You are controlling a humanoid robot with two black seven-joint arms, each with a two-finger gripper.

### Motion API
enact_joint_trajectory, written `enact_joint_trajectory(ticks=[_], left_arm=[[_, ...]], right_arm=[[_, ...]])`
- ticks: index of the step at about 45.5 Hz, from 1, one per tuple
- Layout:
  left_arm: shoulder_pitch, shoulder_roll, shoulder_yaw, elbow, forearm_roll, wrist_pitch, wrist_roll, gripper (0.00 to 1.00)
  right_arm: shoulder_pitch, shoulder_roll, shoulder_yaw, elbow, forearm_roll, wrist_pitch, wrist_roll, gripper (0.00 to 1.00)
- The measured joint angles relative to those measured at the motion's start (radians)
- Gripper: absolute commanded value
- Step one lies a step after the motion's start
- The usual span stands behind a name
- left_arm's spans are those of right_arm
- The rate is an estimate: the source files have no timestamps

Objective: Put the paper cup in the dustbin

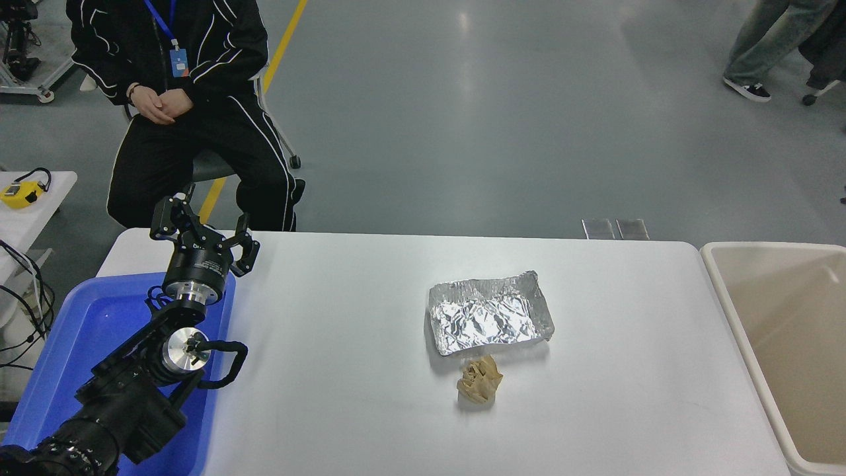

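The beige dustbin [727,291] stands at the table's right end, cut off by the picture's right edge. No paper cup shows anywhere on the table or in the visible part of the bin. My left gripper [206,228] is parked at the lower left above the blue tray, its fingers spread open and empty. My right arm and gripper are out of view except for a tiny black gripper tip at the right edge.
A blue tray [59,357] sits at the table's left edge under my left arm. A crumpled foil tray [489,320] lies mid-table, with a crumpled brown paper ball [479,381] just in front of it. A person in black [192,86] sits at the far left.
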Motion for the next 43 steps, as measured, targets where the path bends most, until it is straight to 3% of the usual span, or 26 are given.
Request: enact_joint_trajectory(ticks=[5,15,33,43], left_arm=[[0.0,0.0,0.0,0.0,0.0,0.0,0.0,1.0],[0.0,0.0,0.0,0.0,0.0,0.0,0.0,1.0],[0.0,0.0,0.0,0.0,0.0,0.0,0.0,1.0],[0.0,0.0,0.0,0.0,0.0,0.0,0.0,1.0]], right_arm=[[0.033,-0.003,0.091,0.092,0.001,0.0,0.037,0.99],[0.033,0.014,0.251,0.224,0.004,-0.006,0.243,0.99],[-0.312,0.149,0.534,0.398,0.001,-0.01,0.485,0.99],[-0.444,0.196,0.57,0.419,0.001,-0.009,0.535,0.99]])
